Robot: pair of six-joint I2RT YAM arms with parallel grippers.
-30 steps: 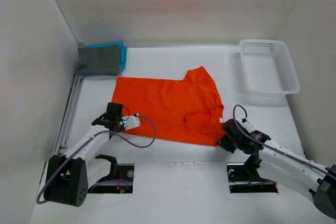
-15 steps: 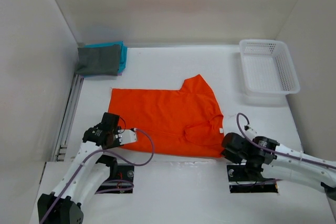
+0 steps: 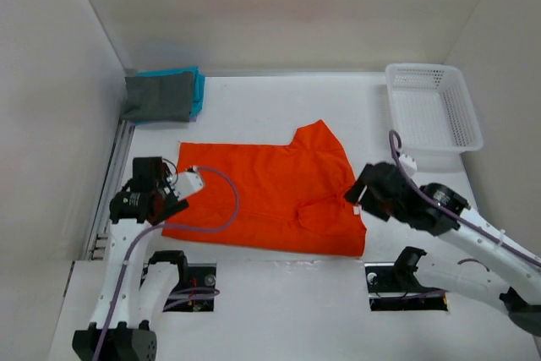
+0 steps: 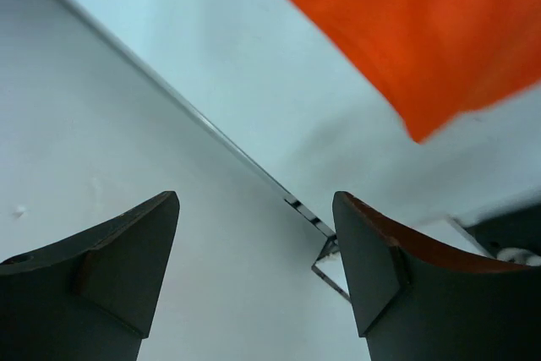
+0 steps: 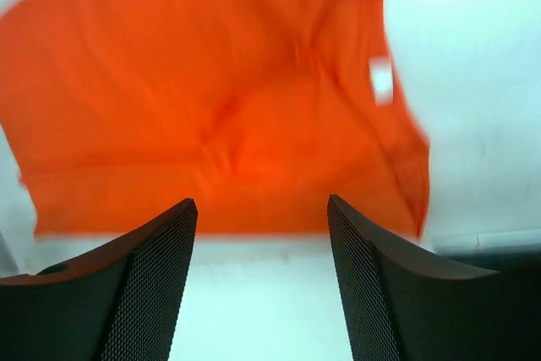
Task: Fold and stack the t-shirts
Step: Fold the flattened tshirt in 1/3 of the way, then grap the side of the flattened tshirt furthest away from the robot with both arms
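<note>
- Your left pincer (image 4: 254,200) and right pincer (image 5: 260,202) were clenched on the near hem of the orange t-shirt (image 3: 270,196) a second ago. Both are now released, jaws apart with nothing between them.
- Both have lifted off the cloth. The left hangs over bare desk (image 3: 279,103) just off the shirt's near left corner; the right hangs above the collar side.
- The orange t-shirt has been drawn towards the near edge and lies spread at mid-desk, its right part doubled in.
- In my judgement the spreading step is closed and the folds come next; regrasp cleanly.
- The dark grey t-shirt (image 3: 159,96) sits folded on the teal t-shirt (image 3: 196,82) in the far left corner, well apart from the orange one.
</note>
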